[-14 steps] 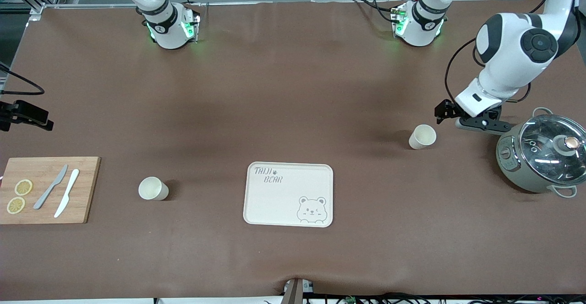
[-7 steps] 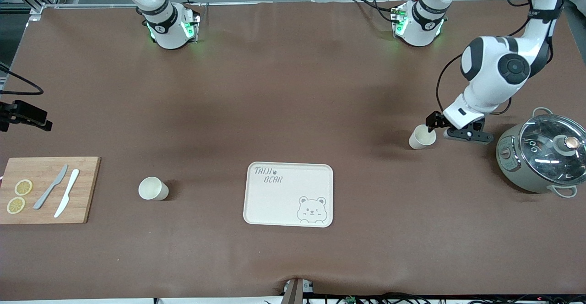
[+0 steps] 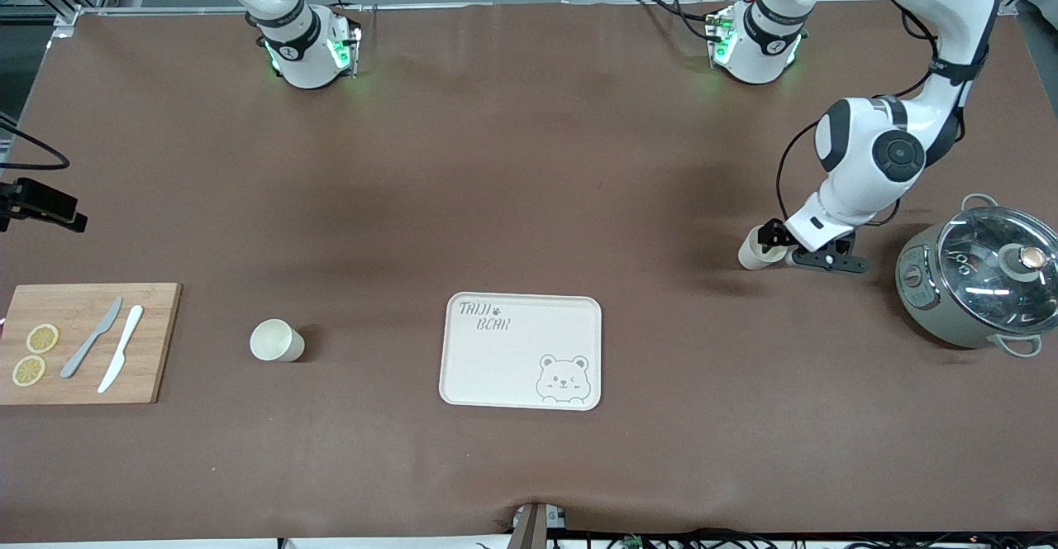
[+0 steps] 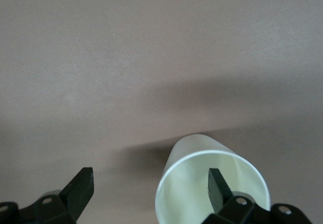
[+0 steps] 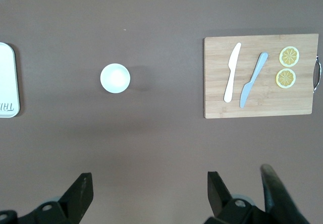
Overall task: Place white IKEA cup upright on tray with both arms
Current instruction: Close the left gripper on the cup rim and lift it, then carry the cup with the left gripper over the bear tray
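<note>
A white cup [image 3: 750, 256] stands on the brown table toward the left arm's end, farther from the front camera than the cream bear tray [image 3: 496, 367]. My left gripper [image 3: 773, 238] is down at its rim, open. In the left wrist view one finger [image 4: 216, 183] is inside the cup [image 4: 192, 151] and the other is outside it, and the gripper [image 4: 151, 176] grips nothing. A second white cup [image 3: 277, 341] stands upright toward the right arm's end. My right gripper [image 5: 146, 193] hangs open high over the table, looking down on that cup [image 5: 115, 77] and the tray's edge [image 5: 7, 80].
A grey-green pot with a glass lid [image 3: 975, 284] stands close beside the left gripper, at the left arm's end. A wooden cutting board [image 3: 153, 342] with two knives and two lemon slices lies at the right arm's end.
The left arm has swung down from beside the pot to the cup, bringing its open gripper onto the rim. The cups and tray have not moved.
</note>
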You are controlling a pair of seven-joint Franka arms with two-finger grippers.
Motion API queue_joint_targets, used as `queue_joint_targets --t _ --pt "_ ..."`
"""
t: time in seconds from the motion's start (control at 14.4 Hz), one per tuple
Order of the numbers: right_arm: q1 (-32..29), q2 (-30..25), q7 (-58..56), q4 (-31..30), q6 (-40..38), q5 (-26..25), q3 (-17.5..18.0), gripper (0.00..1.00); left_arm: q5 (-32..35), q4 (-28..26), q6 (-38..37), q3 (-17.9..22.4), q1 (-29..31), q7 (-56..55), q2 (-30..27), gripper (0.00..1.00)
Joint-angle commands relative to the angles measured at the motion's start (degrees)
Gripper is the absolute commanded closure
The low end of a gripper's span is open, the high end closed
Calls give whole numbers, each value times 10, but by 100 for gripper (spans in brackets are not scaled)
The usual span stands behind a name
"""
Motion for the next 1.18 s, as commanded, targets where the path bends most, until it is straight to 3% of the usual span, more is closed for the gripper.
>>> queue_joint_targets --t 0.0,0.35,0.42,0.49,0.56,1.11 --pt "-12 -12 7 -5 -9 2 5 0 -4 -16 40 -3 6 15 13 0" --pt "-7 -11 7 -5 -9 4 8 0 -3 -18 44 -4 6 15 15 0" --pt "-6 -10 7 -5 -9 5 9 0 -4 -20 44 -3 6 15 14 13" --pt "-5 -10 5 -5 -11 5 10 0 -4 -26 46 -3 7 15 9 68" --pt "-5 -10 3 -5 -16 5 10 0 -4 -30 53 -3 7 18 7 100" --pt "-7 -10 1 -5 -23 22 9 0 -4 -48 90 -3 12 16 5 100"
